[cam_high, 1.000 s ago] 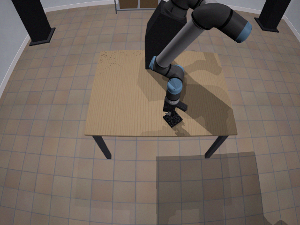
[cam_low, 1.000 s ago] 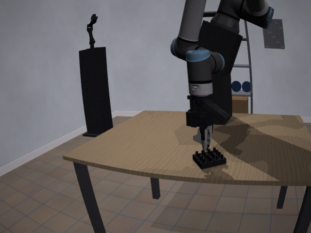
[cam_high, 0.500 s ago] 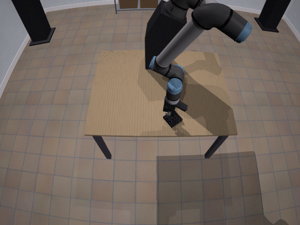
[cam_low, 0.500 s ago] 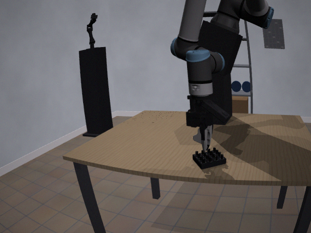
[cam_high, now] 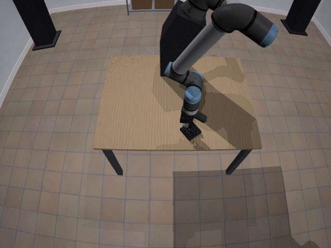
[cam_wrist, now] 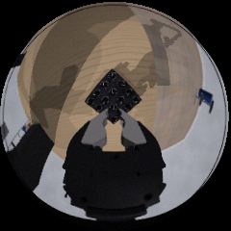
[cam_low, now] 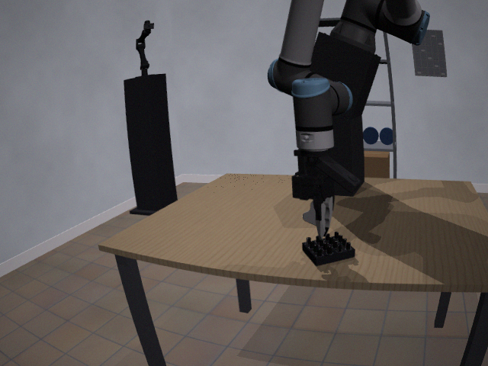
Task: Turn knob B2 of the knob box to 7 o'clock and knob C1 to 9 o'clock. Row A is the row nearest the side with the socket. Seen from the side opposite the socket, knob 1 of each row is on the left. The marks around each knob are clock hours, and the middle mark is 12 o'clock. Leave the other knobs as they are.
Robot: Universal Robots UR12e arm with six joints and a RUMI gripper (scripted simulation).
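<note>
Where the table (cam_high: pixel 138 106) (cam_low: pixel 220 236) (cam_wrist: pixel 113 50) ends, free floor (cam_high: pixel 133 213) (cam_low: pixel 59 307) begins.

Knob box (cam_high: pixel 192 133) (cam_low: pixel 335 256) (cam_wrist: pixel 113 91): black, square-cornered, rows of short upright knobs; flat on wooden table (cam_high: pixel 133 106) (cam_low: pixel 220 236) (cam_wrist: pixel 127 43), set cornerwise, near edge; knob settings too small to read.

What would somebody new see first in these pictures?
Probably the big gray robot arm with blue caps, reaching down over the wooden table. Next, the little black knob box on the table, right below the arm's pincer.
</note>
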